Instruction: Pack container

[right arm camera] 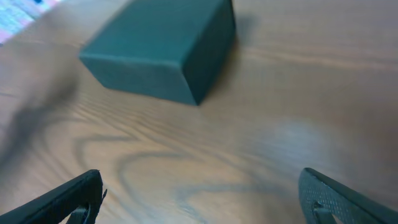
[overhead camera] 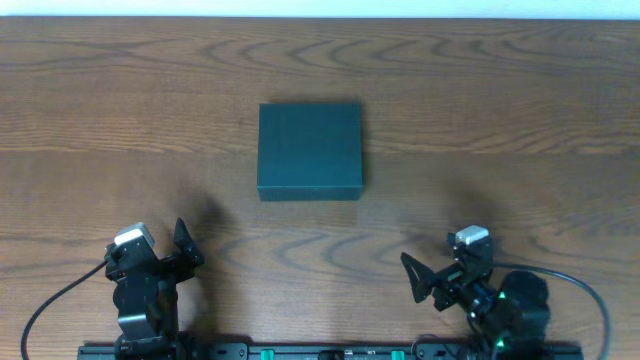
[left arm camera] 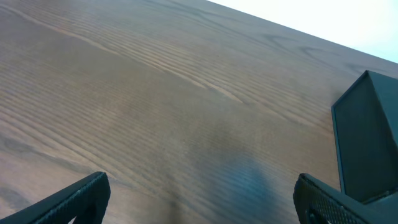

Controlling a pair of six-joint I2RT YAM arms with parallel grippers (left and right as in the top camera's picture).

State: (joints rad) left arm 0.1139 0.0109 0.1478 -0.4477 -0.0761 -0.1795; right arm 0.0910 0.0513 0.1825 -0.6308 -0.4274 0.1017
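Note:
The container (overhead camera: pixel 310 150) is a dark teal square box lying shut at the middle of the wooden table. My left gripper (overhead camera: pixel 185 245) rests near the front left, well short of the box, and is open with nothing in it. In the left wrist view its gripper (left arm camera: pixel 202 183) spans bare wood, and the container (left arm camera: pixel 370 143) shows at the right edge. My right gripper (overhead camera: pixel 425 275) sits at the front right, also open and holding nothing. From the right wrist, the gripper (right arm camera: pixel 200 176) frames bare table, with the container (right arm camera: pixel 161 43) ahead and to the left.
The brown wood table (overhead camera: pixel 520 120) runs to a pale wall at the far edge. A black rail (overhead camera: pixel 330 350) with the arm bases lines the front edge. Cables (overhead camera: pixel 590 295) trail from both arms. Something light and colourful (right arm camera: pixel 9 22) shows blurred at the far left.

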